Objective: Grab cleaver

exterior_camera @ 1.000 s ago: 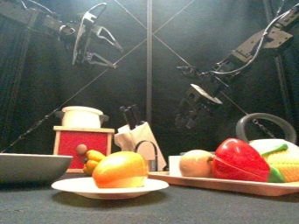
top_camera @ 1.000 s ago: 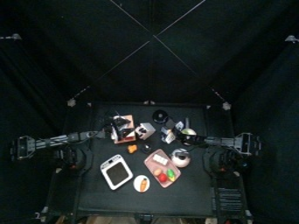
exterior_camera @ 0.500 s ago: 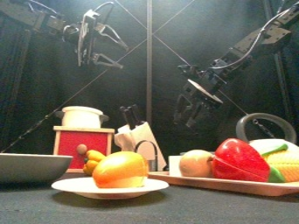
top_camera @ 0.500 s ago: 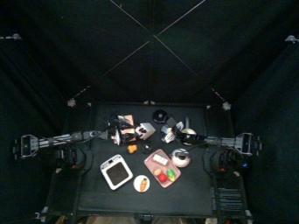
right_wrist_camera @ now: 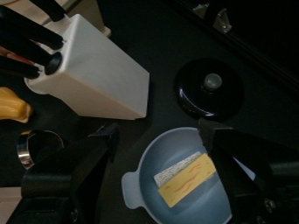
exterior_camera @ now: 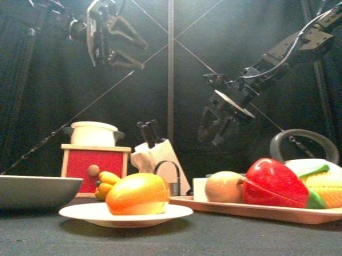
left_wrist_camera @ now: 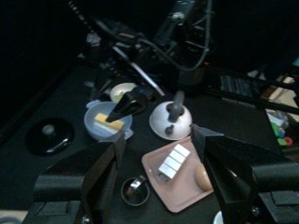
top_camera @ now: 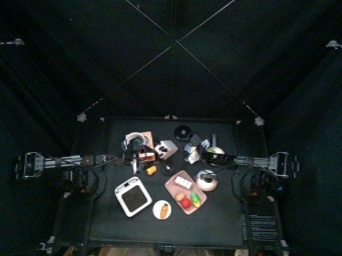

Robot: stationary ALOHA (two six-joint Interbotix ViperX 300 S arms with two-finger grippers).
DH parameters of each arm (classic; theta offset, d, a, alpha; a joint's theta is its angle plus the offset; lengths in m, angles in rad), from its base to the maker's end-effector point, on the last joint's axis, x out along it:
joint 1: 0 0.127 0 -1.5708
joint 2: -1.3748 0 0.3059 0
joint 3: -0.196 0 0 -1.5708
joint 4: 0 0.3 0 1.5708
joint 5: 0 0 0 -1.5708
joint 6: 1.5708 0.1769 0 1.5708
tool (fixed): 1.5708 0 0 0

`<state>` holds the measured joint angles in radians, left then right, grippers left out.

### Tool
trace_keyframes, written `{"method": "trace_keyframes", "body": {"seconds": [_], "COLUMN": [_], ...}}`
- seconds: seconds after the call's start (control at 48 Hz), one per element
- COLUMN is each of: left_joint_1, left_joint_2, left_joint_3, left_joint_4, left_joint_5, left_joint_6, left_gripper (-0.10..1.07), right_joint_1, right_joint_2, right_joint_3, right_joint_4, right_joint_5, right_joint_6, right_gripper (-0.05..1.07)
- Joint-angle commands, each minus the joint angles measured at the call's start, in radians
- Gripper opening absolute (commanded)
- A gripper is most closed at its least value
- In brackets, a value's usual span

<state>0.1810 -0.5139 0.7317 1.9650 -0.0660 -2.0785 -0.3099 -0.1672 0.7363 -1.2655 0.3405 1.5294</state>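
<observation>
White knife block (right_wrist_camera: 91,66) stands beside blue bowl (right_wrist_camera: 187,175).

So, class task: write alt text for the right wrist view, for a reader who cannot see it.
The right gripper, open and empty, hangs over a pale blue bowl holding a yellow sponge. Beside the bowl stand a white knife block with dark handles sticking out and a round black lid, all on the black table.
</observation>
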Motion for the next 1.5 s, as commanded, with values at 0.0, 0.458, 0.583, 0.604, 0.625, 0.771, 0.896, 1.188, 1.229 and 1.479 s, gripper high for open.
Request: {"method": "trace_keyframes", "body": {"seconds": [0.0,0.458,0.583,0.604,0.625,0.771,0.896,1.188,1.229,1.479], "left_joint_1": [-0.009,0.058,0.066,0.066,0.066,0.071,0.067,0.069,0.071,0.063], "left_joint_2": [-0.003,0.014,0.037,0.04,0.041,0.044,0.051,0.057,0.06,0.087], "left_joint_3": [-0.035,-0.087,-0.097,-0.1,-0.104,-0.114,-0.114,-0.212,-0.213,-0.209], "left_joint_4": [-0.002,-0.287,-0.275,-0.275,-0.273,-0.265,-0.244,-0.097,-0.098,-0.095], "left_joint_5": [0.005,-0.133,-0.15,-0.155,-0.155,-0.178,-0.204,-0.143,-0.143,-0.164], "left_joint_6": [-0.006,-0.018,-0.018,-0.018,-0.018,-0.02,-0.02,-0.02,-0.02,-0.021], "left_gripper": [0.95,0.95,0.95,0.95,0.95,0.95,0.95,0.96,0.96,0.96], "right_joint_1": [-0.002,-0.002,-0.002,-0.002,-0.002,-0.002,-0.002,-0.002,-0.002,-0.002], "right_joint_2": [-0.028,-0.026,-0.026,-0.026,-0.025,-0.026,-0.026,-0.026,-0.026,-0.026], "right_joint_3": [-0.021,-0.018,-0.018,-0.018,-0.018,-0.017,-0.017,-0.015,-0.015,-0.014], "right_joint_4": [0.0,-0.002,0.0,0.0,0.0,0.0,0.0,0.0,0.0,0.0], "right_joint_5": [-0.002,-0.002,-0.002,-0.002,-0.002,-0.002,-0.002,-0.002,-0.002,-0.002], "right_joint_6": [-0.002,0.002,0.0,0.0,0.0,0.0,0.0,0.0,0.0,0.005], "right_gripper": [1.01,1.01,1.01,1.01,1.01,1.01,1.01,1.01,1.01,1.01]}}
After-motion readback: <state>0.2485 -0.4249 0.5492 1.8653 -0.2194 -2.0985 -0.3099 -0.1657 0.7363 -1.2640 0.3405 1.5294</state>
